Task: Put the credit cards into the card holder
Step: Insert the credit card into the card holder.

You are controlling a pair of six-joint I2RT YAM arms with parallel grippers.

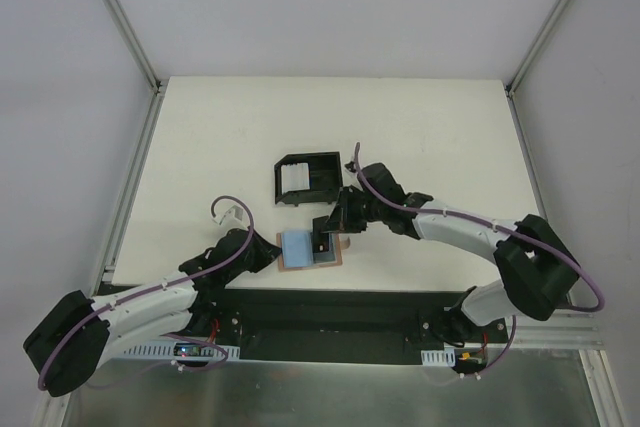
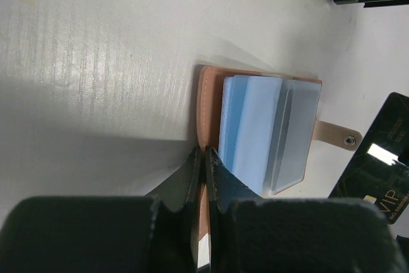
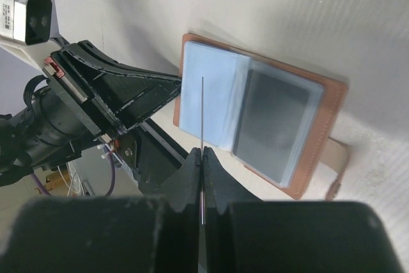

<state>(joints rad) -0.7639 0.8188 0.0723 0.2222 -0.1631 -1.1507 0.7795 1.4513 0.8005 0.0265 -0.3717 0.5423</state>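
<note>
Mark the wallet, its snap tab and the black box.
wallet (image 3: 331, 110): right wrist view, leather rim
snap tab (image 2: 337, 134): left wrist view, strap middle
black box (image 1: 330, 182): top view, dark right half

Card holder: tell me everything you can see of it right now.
The tan-brown leather card holder lies open on the white table, near its front edge. It has a short snap tab on one side and clear plastic sleeves inside, with a light-blue card in them. The left pincer is shut on the cover's edge; the right pincer holds a black card on edge over it.
</note>
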